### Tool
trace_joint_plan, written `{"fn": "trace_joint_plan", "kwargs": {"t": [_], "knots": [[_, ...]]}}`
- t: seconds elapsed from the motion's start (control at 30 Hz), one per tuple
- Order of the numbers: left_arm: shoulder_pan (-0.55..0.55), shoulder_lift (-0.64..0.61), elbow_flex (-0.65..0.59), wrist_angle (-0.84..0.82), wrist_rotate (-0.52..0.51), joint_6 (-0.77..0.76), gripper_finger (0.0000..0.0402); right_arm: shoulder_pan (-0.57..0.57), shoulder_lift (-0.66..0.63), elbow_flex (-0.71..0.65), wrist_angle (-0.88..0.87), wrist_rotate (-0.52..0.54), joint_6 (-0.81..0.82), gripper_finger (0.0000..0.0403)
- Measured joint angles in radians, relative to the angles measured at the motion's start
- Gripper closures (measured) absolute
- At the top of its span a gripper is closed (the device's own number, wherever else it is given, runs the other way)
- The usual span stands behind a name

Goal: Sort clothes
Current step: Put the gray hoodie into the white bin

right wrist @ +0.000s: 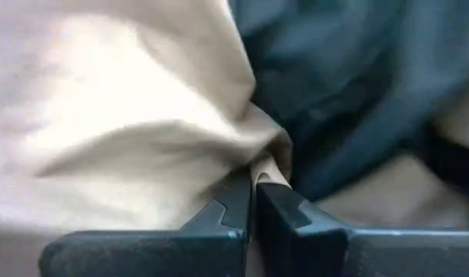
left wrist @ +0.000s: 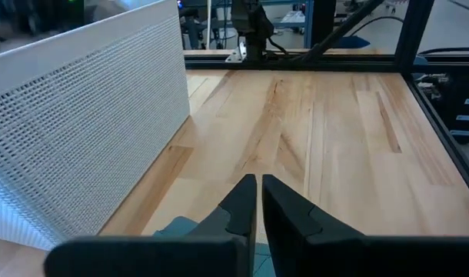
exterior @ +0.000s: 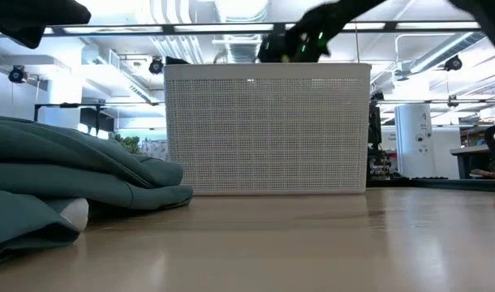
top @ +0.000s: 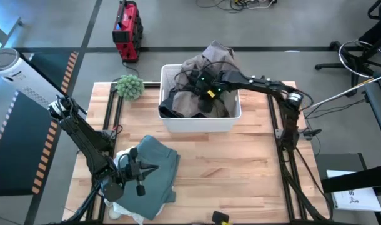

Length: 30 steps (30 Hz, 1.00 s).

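Observation:
A tan and dark grey piece [top: 206, 65] lies heaped in the white bin [top: 231, 119] at the table's far middle and spills over the bin's far rim. My right gripper [top: 204, 97] reaches into the bin from the right and is shut on the tan cloth [right wrist: 142, 115]. A grey-green piece [top: 158, 172] lies folded on the table at the near left, on top of a white piece [top: 125, 211]. My left gripper [top: 154, 167] hovers over the grey-green piece, shut and empty [left wrist: 257, 185]. No plaid shirt is in view. My right gripper pinches a raised fold of the tan cloth [right wrist: 267, 163] between its two fingertips. The fingers come from the table's right, above the bin. The rest of the cloth lies bunched in the bin beside the dark grey cloth [right wrist: 350, 85].
A small green spiky plant [top: 129, 86] stands at the far left beside the bin. A bare stretch of wooden tabletop [top: 234, 169] lies near and right of the bin. Black frame rails [top: 284, 156] run along the table's sides. A small yellow-black object [top: 220, 217] lies at the near edge.

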Motion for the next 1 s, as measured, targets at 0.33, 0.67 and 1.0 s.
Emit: {"fn": "trace_joint_plan", "kwargs": {"t": [0.33,0.67,1.0], "knots": [[0.004,0.000,0.000,0.043,-0.059,0.059,0.0295,0.061,-0.293,0.001,0.026,0.025,-0.003,0.0297],[0.018,-0.002,0.000,0.043,-0.063,0.099,0.0238,-0.094,-0.400,0.003,0.103,0.064,-0.006,0.0169],[0.018,-0.002,0.000,0.042,-0.060,0.111,0.0272,-0.124,-0.376,0.003,0.077,-0.070,0.010,0.0140]]}}
